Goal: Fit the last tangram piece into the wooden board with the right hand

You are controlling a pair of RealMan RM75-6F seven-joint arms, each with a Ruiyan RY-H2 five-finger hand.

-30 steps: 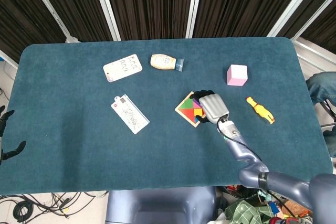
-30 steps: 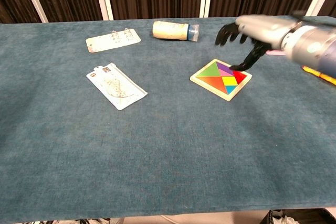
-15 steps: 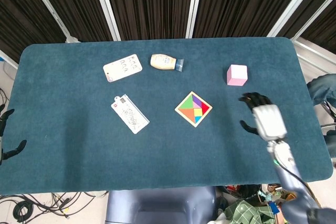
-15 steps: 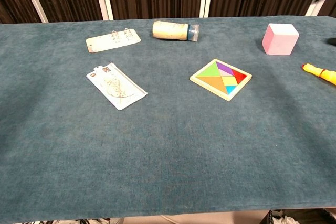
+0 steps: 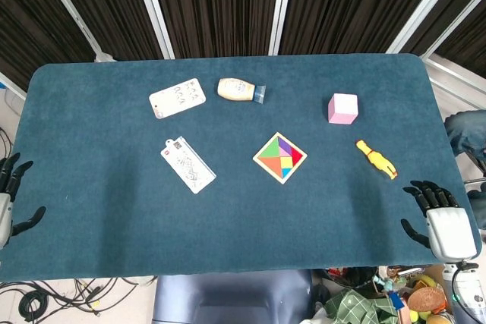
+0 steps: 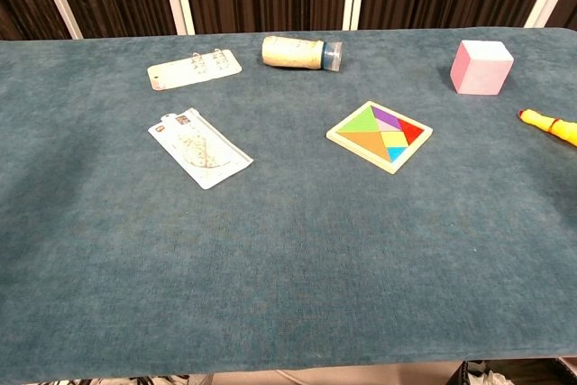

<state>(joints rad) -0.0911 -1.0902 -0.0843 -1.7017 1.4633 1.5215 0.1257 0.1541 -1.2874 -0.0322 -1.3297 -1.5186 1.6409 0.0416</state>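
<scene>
The wooden tangram board (image 5: 279, 157) (image 6: 380, 136) lies near the table's middle, turned like a diamond, with coloured pieces filling it edge to edge. My right hand (image 5: 439, 218) hangs off the table's front right corner, fingers spread and holding nothing, far from the board. My left hand (image 5: 9, 196) shows at the far left edge of the head view, beside the table, fingers apart and empty. Neither hand appears in the chest view.
A pink cube (image 5: 342, 108) (image 6: 480, 67) and a yellow toy (image 5: 377, 159) (image 6: 550, 125) lie right of the board. A pale bottle (image 5: 240, 90) (image 6: 301, 52) lies on its side at the back, a white card (image 5: 177, 98) left of it, a clear pouch (image 5: 188, 165) (image 6: 199, 148) at centre left.
My right hand lifted off the board and pulled back to the front right corner, out of the chest view. The board now shows whole and filled. The left hand shifted slightly.
</scene>
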